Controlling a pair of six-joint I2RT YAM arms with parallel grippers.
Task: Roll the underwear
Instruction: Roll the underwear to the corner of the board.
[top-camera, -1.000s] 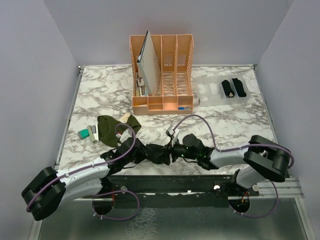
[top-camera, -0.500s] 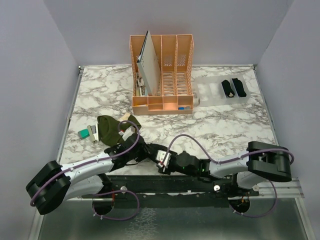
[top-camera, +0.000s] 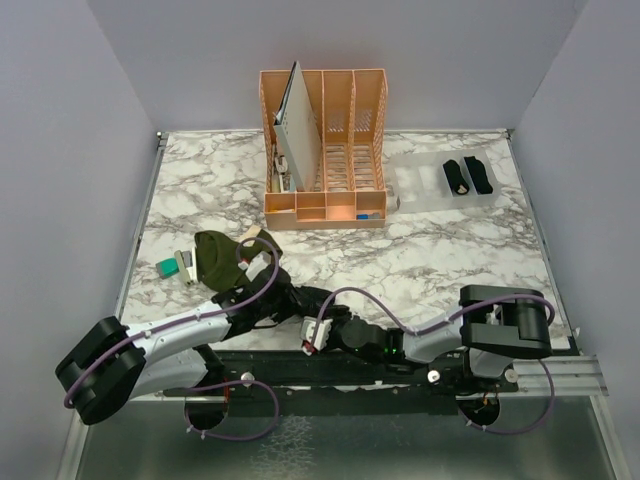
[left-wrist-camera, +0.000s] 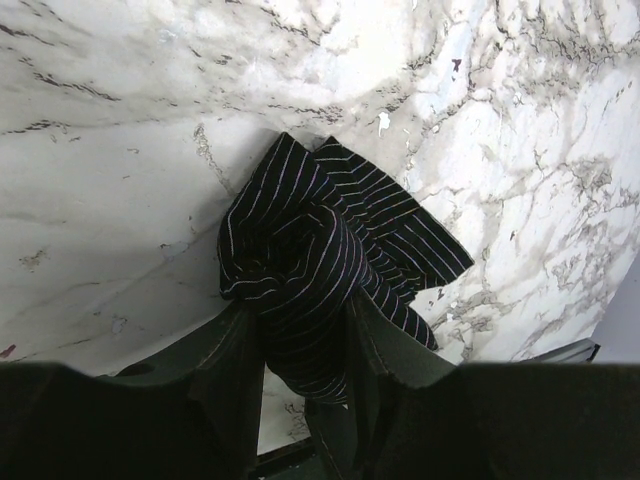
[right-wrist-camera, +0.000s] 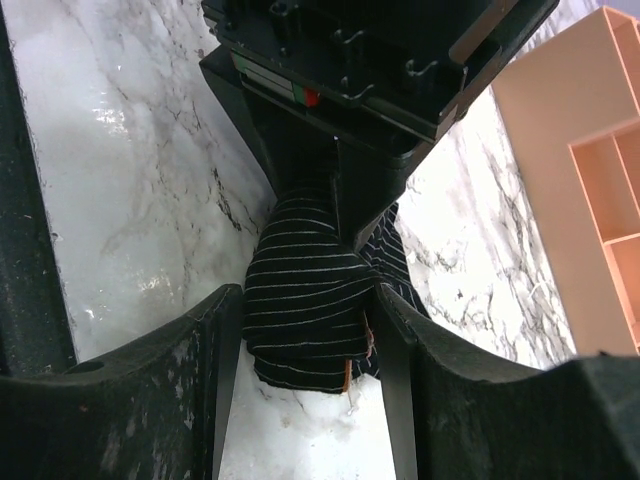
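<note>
The black finely striped underwear is a rolled bundle on the marble table near its front edge, also seen in the right wrist view. My left gripper is shut on it from the far side. My right gripper is closing around the bundle's near end. The olive-green underwear with cream waistband lies unrolled at the left. Two black rolled bundles lie at the back right.
An orange slotted organizer stands at the back centre. The two bundles rest on a clear tray. A small teal block and a pale item lie left of the olive underwear. The table's front edge is just below the grippers.
My right arm has turned its gripper, stretching low along the table. Its gripper is now closing around the near end of the striped bundle. The left gripper shifted slightly.
</note>
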